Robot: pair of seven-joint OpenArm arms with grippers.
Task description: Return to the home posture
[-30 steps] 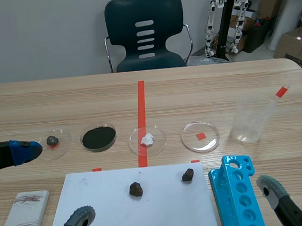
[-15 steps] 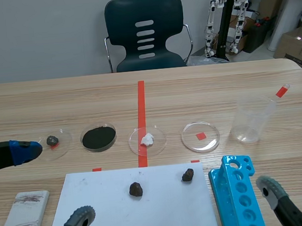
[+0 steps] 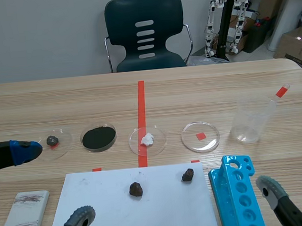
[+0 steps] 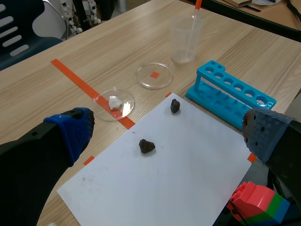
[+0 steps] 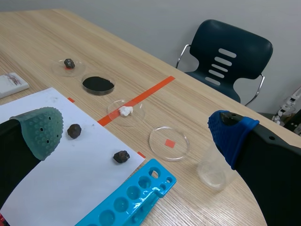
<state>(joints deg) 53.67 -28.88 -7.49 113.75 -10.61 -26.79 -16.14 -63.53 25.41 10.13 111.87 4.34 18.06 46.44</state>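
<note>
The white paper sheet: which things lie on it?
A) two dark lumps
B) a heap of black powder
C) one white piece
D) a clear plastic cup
A: one dark lump and a second dark lump lie on the white paper sheet, while the white piece sits in a petri dish beyond it.

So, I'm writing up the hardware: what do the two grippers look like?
Both are black, with two thick, blunt fingers. The left gripper has one blue pad and one dark grey dotted pad. The right gripper pairs a grey-green dotted pad with a bright blue pad.
</note>
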